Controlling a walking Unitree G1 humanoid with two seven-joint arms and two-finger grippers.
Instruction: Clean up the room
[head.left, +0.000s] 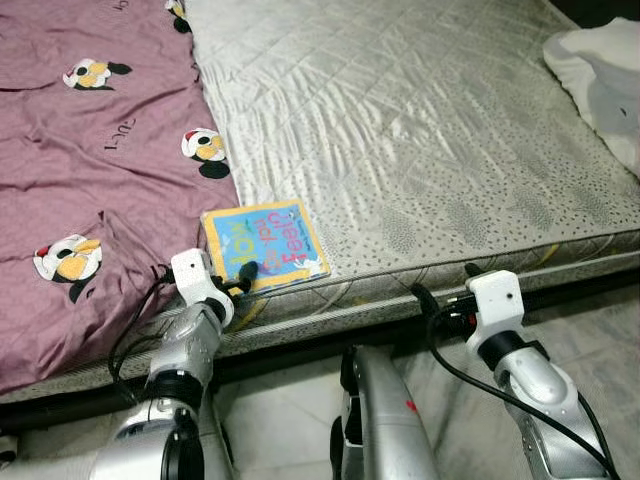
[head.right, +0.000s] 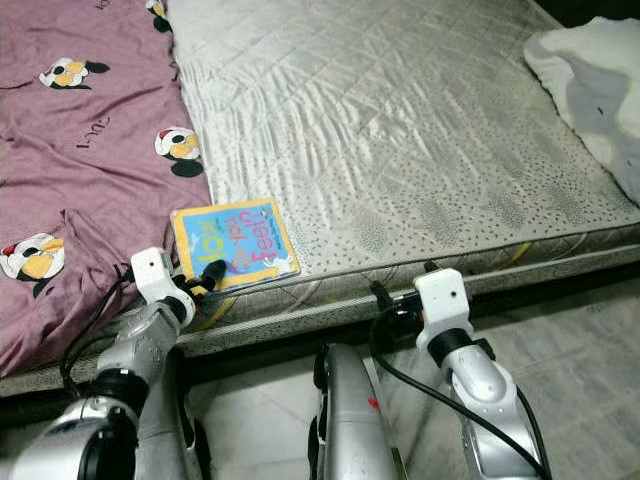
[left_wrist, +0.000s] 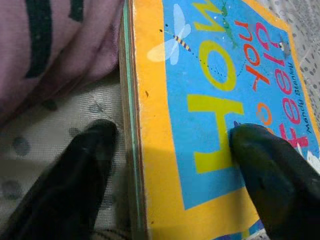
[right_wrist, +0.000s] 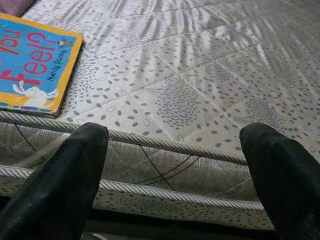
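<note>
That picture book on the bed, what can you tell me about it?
The book is a thick board book with a blue cover, orange-yellow border and colourful lettering. It lies flat, cover up, near the mattress edge, beside the maroon penguin-print sheet. The left gripper straddles its corner: one finger rests on the cover, the other on the mattress alongside.

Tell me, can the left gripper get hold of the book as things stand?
Probably yes. The left gripper is already at the book, open, with one finger on the cover and the other beside its edge on the mattress. The book's edge lies between them.
</note>
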